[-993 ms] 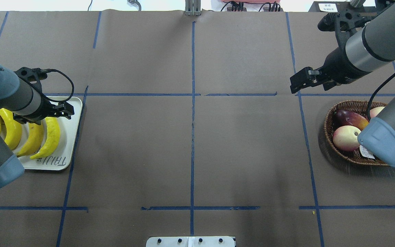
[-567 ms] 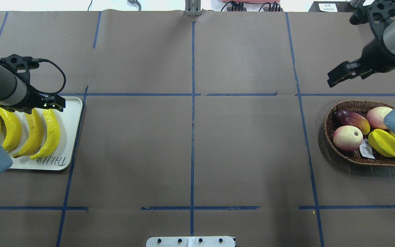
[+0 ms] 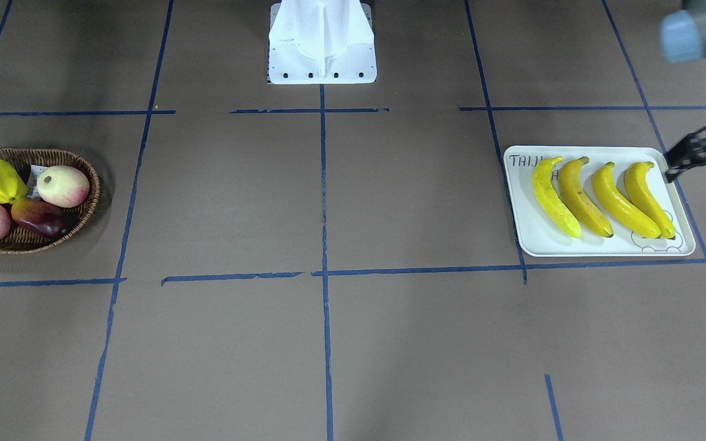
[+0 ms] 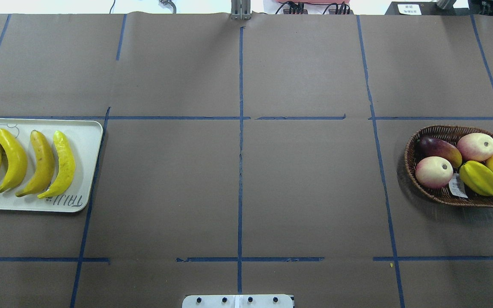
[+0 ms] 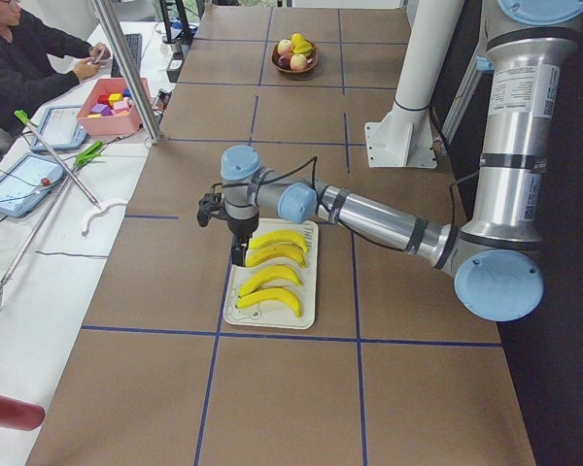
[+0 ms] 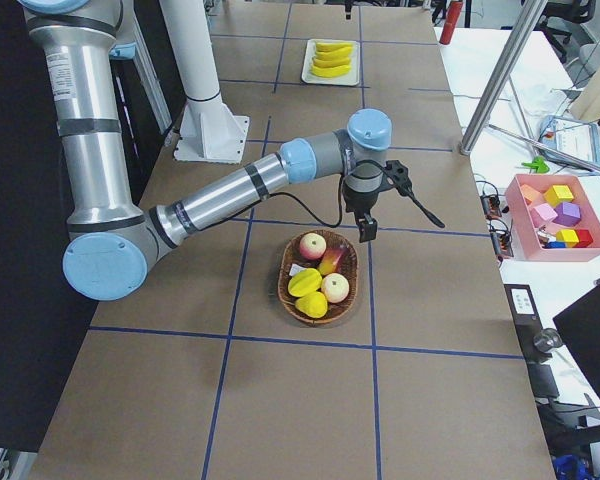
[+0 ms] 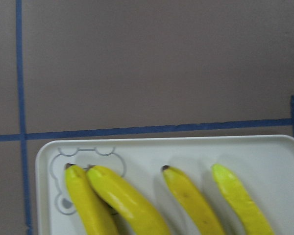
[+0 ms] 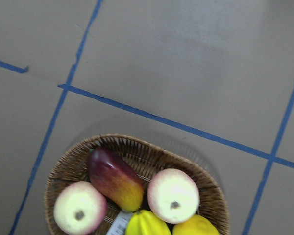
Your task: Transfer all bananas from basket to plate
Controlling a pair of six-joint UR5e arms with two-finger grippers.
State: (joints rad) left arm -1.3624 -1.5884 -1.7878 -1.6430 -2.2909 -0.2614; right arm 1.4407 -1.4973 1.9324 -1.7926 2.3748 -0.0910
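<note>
Seeing four glossy yellow bananas [image 4: 24, 164] side by side on the off-white plate [image 4: 86, 141] at the desk's [image 4: 238, 179] left edge, long axes running away from the robot. The wicker basket [image 4: 409, 158] sits well apart, with open desk between. The left end effector [image 5: 238, 254] hangs near the plate and the right end effector [image 6: 365, 232] near the basket; I cannot tell their spread.

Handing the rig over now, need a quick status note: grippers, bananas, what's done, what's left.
Left gripper: by the plate's corner, carrying nothing; open or shut unclear.
Right gripper: above the table beside the basket, carrying nothing; open or shut unclear.
All four bananas lie side by side on the plate. The basket holds only other fruit.
Done: the transfer. Left: nothing visible.
</note>
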